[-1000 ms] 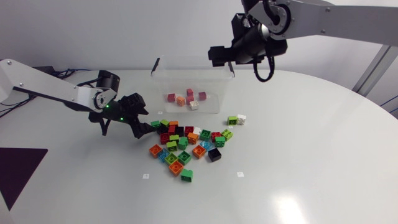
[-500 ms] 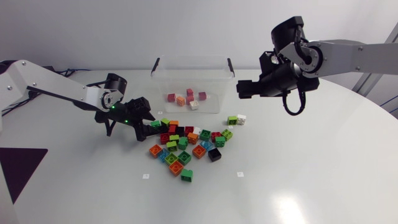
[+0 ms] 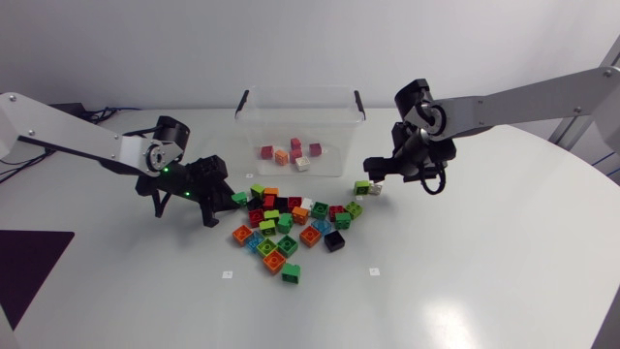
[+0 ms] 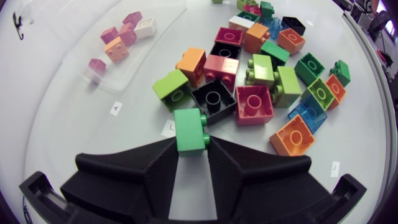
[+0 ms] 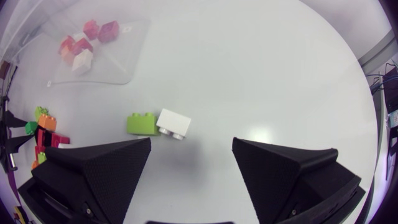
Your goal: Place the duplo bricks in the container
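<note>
Left wrist view: my left gripper (image 4: 191,142) pinches a green brick (image 4: 189,124) beside the pile (image 4: 255,93); I'd lift straight up (neighbours crowd it), then swing to the container (image 3: 334,131). My right gripper (image 5: 192,142) hangs open above a white brick (image 5: 173,123).

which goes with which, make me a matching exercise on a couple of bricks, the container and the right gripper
1 green brick
2 white brick
3 right gripper
4 clear container

a open, nothing between its fingers
b holds a few pink bricks
c between the left gripper's fingers
d beside a lime brick

Pairs: 1-c, 2-d, 3-a, 4-b
</note>
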